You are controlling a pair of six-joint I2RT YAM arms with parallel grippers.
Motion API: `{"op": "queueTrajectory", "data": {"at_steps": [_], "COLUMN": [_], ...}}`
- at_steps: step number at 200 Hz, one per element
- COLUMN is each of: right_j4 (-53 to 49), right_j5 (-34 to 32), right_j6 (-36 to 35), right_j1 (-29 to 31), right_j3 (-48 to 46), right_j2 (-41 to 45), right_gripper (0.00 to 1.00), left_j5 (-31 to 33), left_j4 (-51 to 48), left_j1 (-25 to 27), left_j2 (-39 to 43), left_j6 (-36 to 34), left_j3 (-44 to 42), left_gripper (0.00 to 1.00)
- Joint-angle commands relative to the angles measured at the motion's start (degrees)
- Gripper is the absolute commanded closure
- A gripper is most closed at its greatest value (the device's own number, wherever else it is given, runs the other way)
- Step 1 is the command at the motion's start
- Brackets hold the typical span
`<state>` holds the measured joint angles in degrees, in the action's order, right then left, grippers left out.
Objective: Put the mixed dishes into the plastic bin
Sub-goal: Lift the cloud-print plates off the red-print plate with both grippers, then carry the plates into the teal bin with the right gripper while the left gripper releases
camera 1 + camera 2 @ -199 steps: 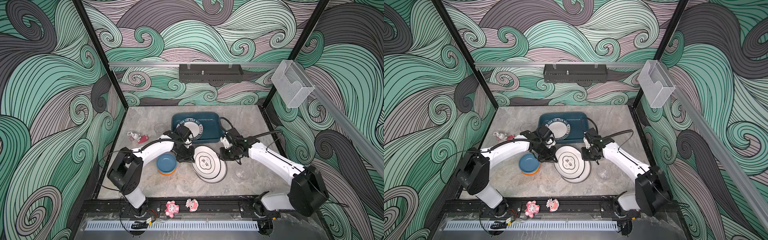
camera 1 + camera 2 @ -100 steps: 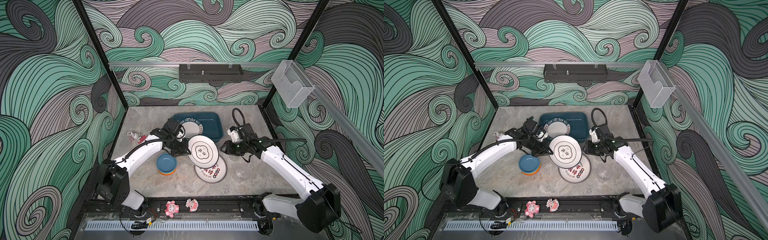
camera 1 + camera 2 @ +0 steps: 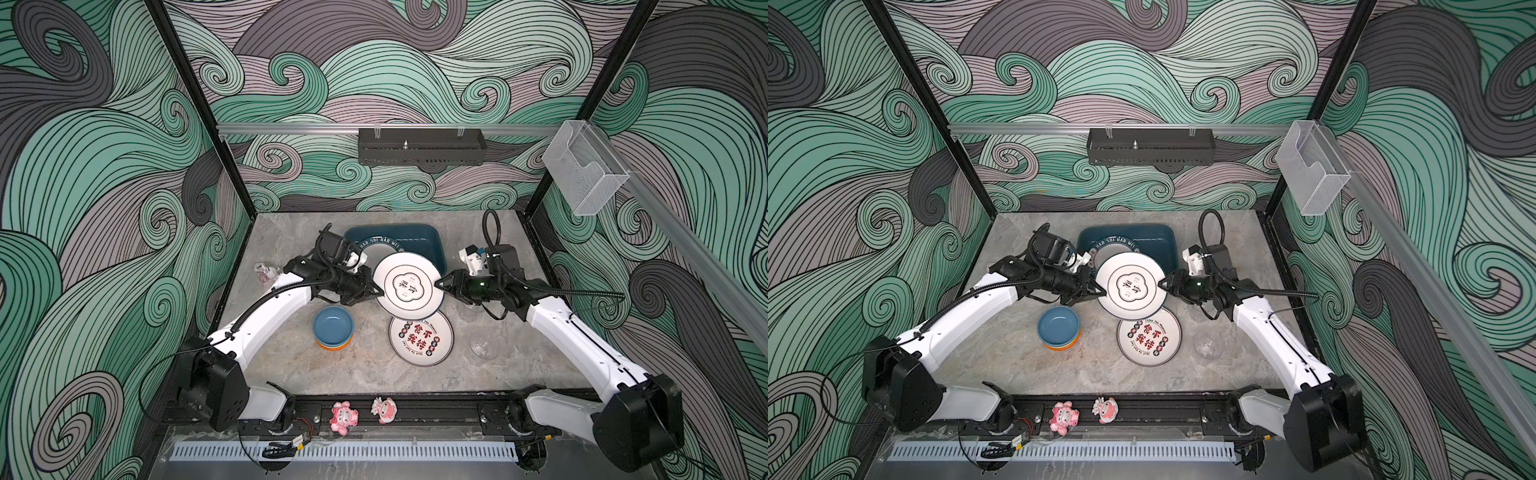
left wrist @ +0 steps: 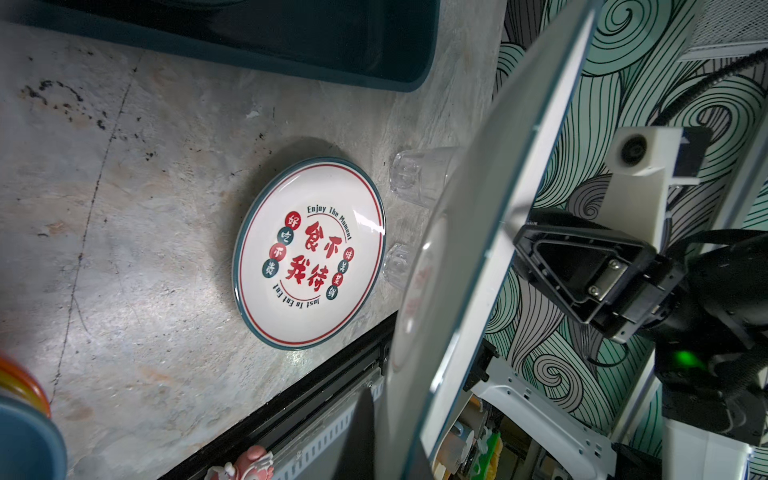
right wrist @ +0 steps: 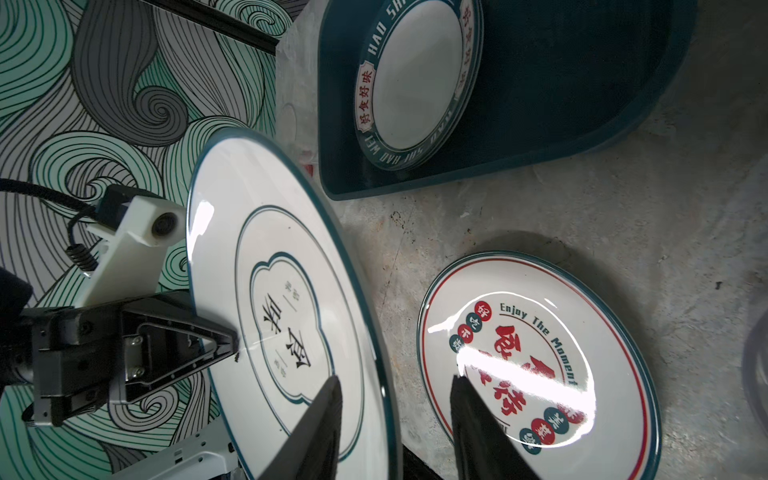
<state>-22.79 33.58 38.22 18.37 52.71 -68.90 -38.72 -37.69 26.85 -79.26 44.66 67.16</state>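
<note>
While aloft, plate (image 3: 409, 282) edges inside left gripper (image 3: 379, 291) and slack right gripper (image 3: 436, 284).

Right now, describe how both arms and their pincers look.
The left arm and right arm have white shells, black joints and black corrugated cables. The left pincer and right pincer are black with triangular fingers; a white camera mount sits behind each.

Your left gripper (image 3: 375, 291) is clamped on the plate (image 3: 409, 286) rim, arm reaching inward; right gripper (image 3: 438, 285) faces it, fingers (image 5: 320, 428) apart.
</note>
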Motion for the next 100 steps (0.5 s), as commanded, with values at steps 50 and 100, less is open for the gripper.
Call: {"op": "queueTrajectory", "data": {"at_steps": [50,100], "right_j4": [9.39,11.17], "right_j5": [6.36,7.64], "right_j6": [5.18,6.03], "right_j1": [-0.35,-0.29], "right_j3": [-0.66,-0.94], "right_j2": [-0.04,-0.63], "right_gripper": [0.69,0.78], "left_j5": [-5.0,-6.07], "left_j4": [5.85,8.05], "left_j1": [-1.14,-1.52], "left_j2": [2.58,2.62], "left_j6": [2.87,4.15], "left_j3": [1.31,0.87], "left_gripper": [1.0,1.0]}}
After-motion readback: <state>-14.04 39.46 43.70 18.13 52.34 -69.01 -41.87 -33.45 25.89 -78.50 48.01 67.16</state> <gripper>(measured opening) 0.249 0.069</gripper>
